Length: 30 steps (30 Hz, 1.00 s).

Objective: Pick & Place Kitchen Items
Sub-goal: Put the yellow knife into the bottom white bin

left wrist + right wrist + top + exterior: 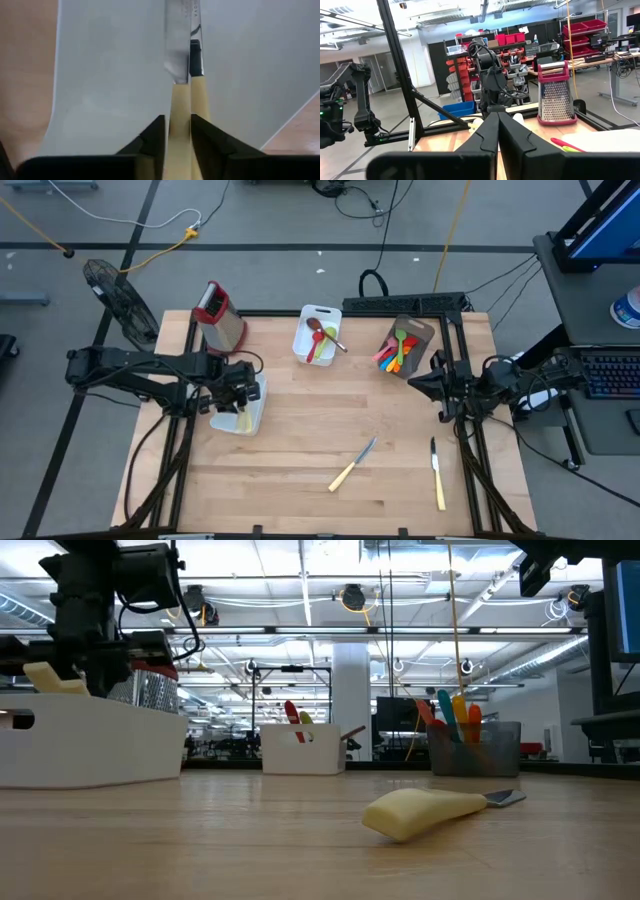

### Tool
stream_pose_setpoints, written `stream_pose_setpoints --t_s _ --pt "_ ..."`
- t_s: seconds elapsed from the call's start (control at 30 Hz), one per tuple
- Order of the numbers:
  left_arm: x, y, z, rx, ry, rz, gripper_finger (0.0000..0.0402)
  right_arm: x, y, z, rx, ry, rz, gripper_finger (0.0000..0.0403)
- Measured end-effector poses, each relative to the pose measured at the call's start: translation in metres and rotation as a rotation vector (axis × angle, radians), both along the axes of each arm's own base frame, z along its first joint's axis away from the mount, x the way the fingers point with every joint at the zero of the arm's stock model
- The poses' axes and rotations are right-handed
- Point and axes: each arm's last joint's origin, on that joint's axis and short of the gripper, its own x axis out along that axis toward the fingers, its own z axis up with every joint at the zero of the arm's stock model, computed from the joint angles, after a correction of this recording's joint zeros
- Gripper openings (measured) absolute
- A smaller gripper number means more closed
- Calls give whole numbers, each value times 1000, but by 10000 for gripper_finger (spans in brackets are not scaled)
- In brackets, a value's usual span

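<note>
My left gripper (240, 394) is down in the white tub (252, 416) at the table's left, shut on a cream-handled knife (176, 55). A second cream-handled knife (198, 85) lies close beside it in the tub. In the low view a cream handle end (55, 678) sticks up over the tub's rim (90, 745). Two more cream-handled knives (352, 465) (437, 473) lie flat on the wood near the front. My right gripper (497, 131) is shut on nothing, raised at the table's right edge (418, 383). My left gripper pinches the knife's cream handle (180, 112) between its two fingers (155, 137), a little behind the blade. It comes steeply from above, and the knife runs on from the fingers with its blade (175, 45) pointing down into the tub. Whether the tip rests on the floor of the tub does not show.
A red-topped metal grater (218, 315) stands just beyond the left tub. Another white tub (318, 333) with spoons sits at the far middle. At the far right is a brown holder (405, 345) full of coloured utensils. Bare wood stretches across the table's middle and front left.
</note>
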Motion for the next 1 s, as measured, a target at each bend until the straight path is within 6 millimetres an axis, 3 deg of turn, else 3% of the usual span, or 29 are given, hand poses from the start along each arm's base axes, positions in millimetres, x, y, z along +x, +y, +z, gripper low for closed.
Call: stream_pose_setpoints --t_s 0.3,0.57,0.73,1.0 --pt "0 -2 1 -41 -38 -83 194 0 0 0 0 0 0 4" --pt "0 0 18 40 -131 -97 217 0 0 0 0 0 0 4" --pt "3 0 37 97 -248 -106 218 0 0 -2 -4 17 0 4" --pt "38 -6 97 411 -718 -188 218 0 0 -3 -7 28 0 4"
